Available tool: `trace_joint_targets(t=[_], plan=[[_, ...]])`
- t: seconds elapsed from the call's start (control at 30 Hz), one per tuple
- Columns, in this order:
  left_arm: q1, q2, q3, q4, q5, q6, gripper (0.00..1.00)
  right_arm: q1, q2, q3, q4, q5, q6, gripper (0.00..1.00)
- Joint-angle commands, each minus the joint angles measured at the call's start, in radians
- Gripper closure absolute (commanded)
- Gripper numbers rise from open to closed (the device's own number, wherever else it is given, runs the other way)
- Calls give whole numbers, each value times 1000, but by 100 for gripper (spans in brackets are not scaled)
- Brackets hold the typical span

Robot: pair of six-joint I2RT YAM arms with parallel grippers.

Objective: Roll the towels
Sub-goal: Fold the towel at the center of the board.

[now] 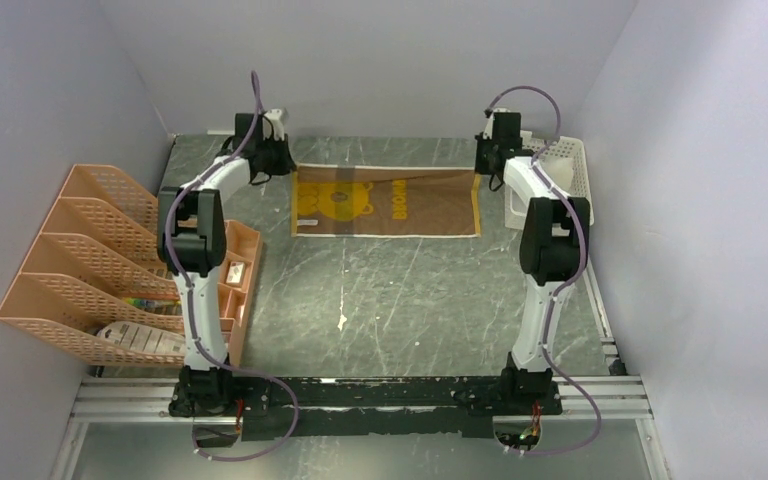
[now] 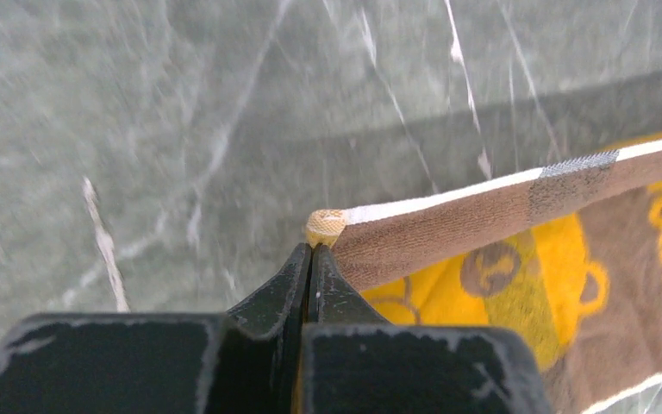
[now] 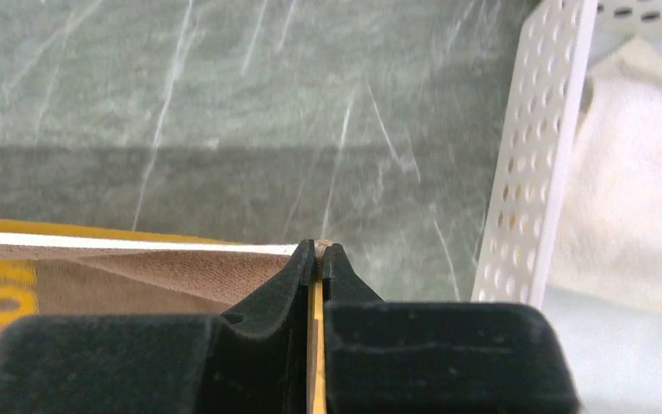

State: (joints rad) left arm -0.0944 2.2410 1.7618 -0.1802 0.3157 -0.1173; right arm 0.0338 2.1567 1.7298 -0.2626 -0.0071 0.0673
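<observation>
The brown towel with mustard-yellow patches point(image 1: 385, 202) lies spread out at the far middle of the table. My left gripper point(image 1: 278, 160) is shut on its far left corner; in the left wrist view point(image 2: 312, 248) the cream corner tip point(image 2: 325, 227) sticks out past the closed fingertips. My right gripper point(image 1: 487, 160) is shut on its far right corner, and a sliver of cloth shows between the tips in the right wrist view point(image 3: 320, 248). The towel's far edge is lifted slightly. The cream-white towel point(image 3: 633, 190) lies inside the white basket.
The white slotted basket point(image 1: 572, 175) stands at the far right, just right of my right gripper, its perforated wall point(image 3: 530, 164) close by. An orange mesh file rack point(image 1: 100, 260) and a small orange tray point(image 1: 240, 270) stand at the left.
</observation>
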Motion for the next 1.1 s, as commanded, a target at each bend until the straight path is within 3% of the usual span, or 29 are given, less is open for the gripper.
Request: trace_joint_targets(t=[0.0, 0.33, 0.6, 1.07], plan=[[-19, -132, -187, 197, 26, 95, 93, -15, -128, -120, 70, 15, -20, 100], [-66, -329, -575, 438, -90, 38, 93, -16, -310, -384, 127, 19, 11, 100], [-100, -401, -685, 479, -159, 13, 93, -15, -363, -520, 145, 25, 39, 100], [-111, -564, -897, 554, -209, -55, 93, -15, -393, -588, 127, 67, 63, 100]])
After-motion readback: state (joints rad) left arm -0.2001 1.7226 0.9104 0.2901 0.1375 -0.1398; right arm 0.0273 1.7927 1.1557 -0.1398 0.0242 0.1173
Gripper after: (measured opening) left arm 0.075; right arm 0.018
